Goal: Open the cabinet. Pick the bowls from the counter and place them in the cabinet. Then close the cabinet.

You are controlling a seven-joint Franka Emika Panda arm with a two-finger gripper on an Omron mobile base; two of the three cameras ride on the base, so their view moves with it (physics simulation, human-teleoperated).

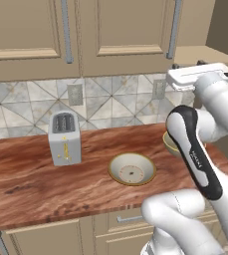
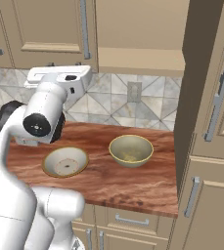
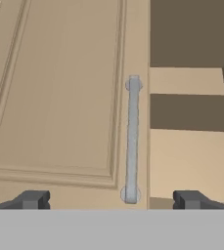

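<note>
Now claw (image 3: 111, 199) wide open — empty, facing handle (image 3: 132, 139).

No text, label, brand, number or sign can be read anywhere in these pictures. The dark link of the arm (image 1: 197, 157) carries a faint pale marking along its side in the left base view, at about 4 o'clock in the picture, but it is too small and blurred to make out.
</note>
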